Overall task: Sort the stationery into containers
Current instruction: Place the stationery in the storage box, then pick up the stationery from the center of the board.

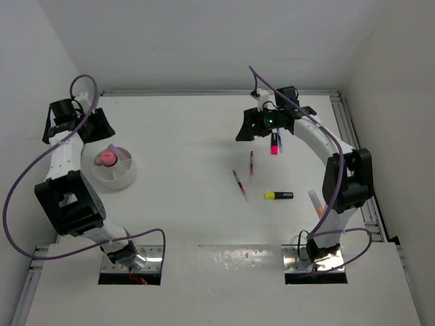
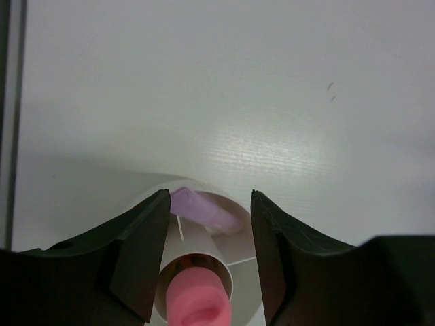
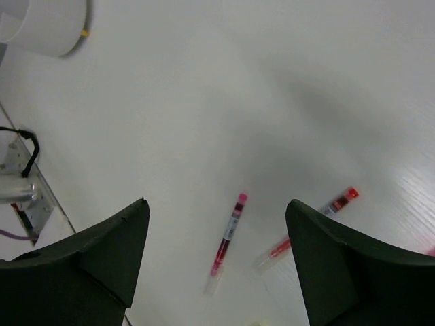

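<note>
The dish [image 1: 126, 179] sits on the table [image 1: 190, 136], just nearer the robot's base than the left gripper's fingers. The left jaws are spread and grip nothing; in the left wrist view the two fingers stand one on each side of the dish's round centre compartment. A pink highlighter [image 2: 197, 300] stands upright in that centre compartment. A pale purple item [image 2: 204, 209] lies in the compartment just beyond the centre, against a thin divider wall. All other stationery lies well apart from the dish, on its right in the top view. Nearest the dish are two thin red pens [image 1: 239, 183] [image 1: 251, 163], close to each other but not touching. Farther from the dish lies a yellow-black highlighter [image 1: 279, 195]. Farther still, a pale stubby item [image 1: 315, 200] lies beside the right arm; its type cannot be told. A pink-red highlighter [image 1: 274, 144] and a blue pen [image 1: 280, 142] lie side by side below the right wrist. The right gripper [image 3: 216, 204] hangs above the table with its jaws spread and nothing between them. The right wrist view shows both red pens on the table beneath the open fingers and the dish at the upper left corner.
</note>
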Available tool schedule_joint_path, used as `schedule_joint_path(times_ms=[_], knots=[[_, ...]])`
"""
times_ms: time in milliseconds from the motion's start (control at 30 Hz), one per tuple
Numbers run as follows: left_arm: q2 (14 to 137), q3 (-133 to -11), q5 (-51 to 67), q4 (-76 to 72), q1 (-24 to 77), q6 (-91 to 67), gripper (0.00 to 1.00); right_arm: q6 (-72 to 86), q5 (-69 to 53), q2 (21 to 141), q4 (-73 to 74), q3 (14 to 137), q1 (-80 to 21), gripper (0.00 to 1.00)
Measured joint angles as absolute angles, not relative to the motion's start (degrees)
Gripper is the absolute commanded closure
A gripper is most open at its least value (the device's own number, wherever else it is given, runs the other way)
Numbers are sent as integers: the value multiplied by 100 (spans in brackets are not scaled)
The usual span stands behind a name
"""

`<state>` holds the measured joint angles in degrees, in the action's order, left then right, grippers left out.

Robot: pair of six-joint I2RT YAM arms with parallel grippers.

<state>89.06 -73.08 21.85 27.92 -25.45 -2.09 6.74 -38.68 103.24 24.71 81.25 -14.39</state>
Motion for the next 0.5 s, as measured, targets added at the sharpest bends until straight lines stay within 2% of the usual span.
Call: schedule_joint_path(times_ms=[100,333,500], knots=[[8901,-7660,2132,2744,-2556,-248,43,784,-3642,10324,2495,8068,-1260,27],[8862,-8735,1870,2617,-2204,132,43,473,-3277,10178,3232,8025,-626,50],[8711,-8803,1643,2674,-1273,609,42,-93,-2851,9719,3997,7684,-110,53]])
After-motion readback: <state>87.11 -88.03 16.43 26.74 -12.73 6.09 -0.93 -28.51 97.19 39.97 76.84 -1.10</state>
